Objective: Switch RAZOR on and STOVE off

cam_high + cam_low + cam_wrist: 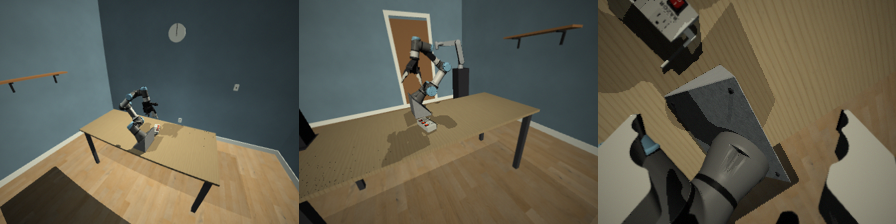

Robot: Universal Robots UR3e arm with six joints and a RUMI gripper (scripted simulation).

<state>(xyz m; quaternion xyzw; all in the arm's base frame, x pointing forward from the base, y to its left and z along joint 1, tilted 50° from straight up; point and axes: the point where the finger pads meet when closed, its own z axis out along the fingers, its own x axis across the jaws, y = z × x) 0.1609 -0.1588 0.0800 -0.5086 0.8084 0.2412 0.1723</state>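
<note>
White and grey, the power strip (426,124) is seen lying right way up on the wooden worktop (486,110), well below the pincer (412,77) and just beside the arm's wedge-shaped base (416,106). The pincer is spread fully apart and nothing is held in it. Three red switches are made out, but their labels cannot be read, so the wrong rocker could be pressed. An off-centre push could also slide or tip the light strip.
</note>
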